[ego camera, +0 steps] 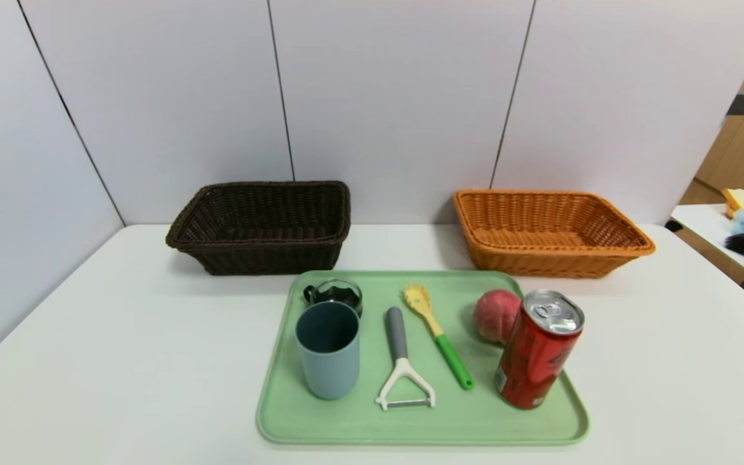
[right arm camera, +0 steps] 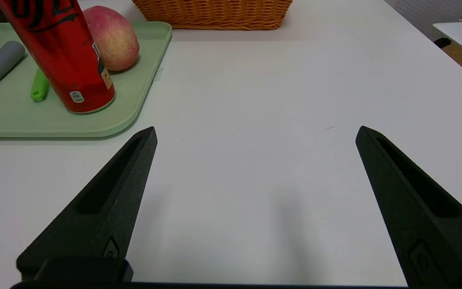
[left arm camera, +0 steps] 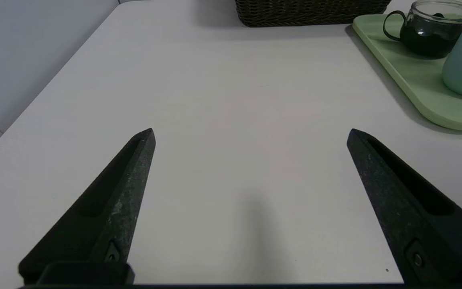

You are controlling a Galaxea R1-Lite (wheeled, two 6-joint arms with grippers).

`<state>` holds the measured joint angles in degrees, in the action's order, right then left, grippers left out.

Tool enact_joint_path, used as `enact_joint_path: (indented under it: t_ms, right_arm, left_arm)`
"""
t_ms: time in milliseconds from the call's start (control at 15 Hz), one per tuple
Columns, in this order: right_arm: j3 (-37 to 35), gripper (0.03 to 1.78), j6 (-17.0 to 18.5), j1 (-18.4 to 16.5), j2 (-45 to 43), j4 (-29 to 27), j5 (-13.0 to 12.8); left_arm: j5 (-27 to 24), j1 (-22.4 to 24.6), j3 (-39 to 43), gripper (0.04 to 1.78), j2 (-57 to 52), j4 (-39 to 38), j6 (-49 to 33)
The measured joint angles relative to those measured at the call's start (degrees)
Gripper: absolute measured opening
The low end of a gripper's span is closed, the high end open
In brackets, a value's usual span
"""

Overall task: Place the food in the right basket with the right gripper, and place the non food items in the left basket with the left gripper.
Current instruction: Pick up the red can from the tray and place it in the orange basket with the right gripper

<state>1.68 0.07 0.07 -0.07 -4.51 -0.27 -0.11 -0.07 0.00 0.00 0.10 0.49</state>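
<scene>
A green tray (ego camera: pixel 294 413) holds a blue-grey cup (ego camera: pixel 328 352), a glass mug (ego camera: pixel 335 294), a grey-handled peeler (ego camera: pixel 401 361), a yellow-and-green pasta spoon (ego camera: pixel 440 336), a red apple (ego camera: pixel 493 313) and a red can (ego camera: pixel 537 349). Behind it stand the dark brown left basket (ego camera: pixel 262 226) and the orange right basket (ego camera: pixel 549 232). Neither arm shows in the head view. My left gripper (left arm camera: pixel 251 134) hangs open over bare table left of the tray (left arm camera: pixel 415 80). My right gripper (right arm camera: pixel 256 132) is open over bare table right of the can (right arm camera: pixel 62 52) and apple (right arm camera: pixel 112 36).
Grey wall panels close the table at the back and left. A side table (ego camera: pixel 708 226) with a yellow thing, a blue fluffy thing and a black brush stands at the far right. The white table (ego camera: pixel 120 355) runs wide on both sides of the tray.
</scene>
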Motion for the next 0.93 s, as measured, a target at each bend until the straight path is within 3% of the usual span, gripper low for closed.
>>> enact_joint_path:
  t_ms: [467,733,933]
  right_arm:
    - [-1.0,1.71,-3.4,0.0,0.0,2.6,0.5]
    - [-0.9,1.71,-3.5,0.0,0.0,3.0,1.2]
    - [3.5,1.71,-3.2,0.0,1.5,2.5,5.6]
  left_arm:
    - [0.1,0.0,0.0,1.69,0.0,0.1,0.2]
    - [-0.1,0.0,-0.5,1.69,0.0,-0.2,1.3]
    - [-3.8,0.0,-5.7,1.69,2.5,-0.9,1.4]
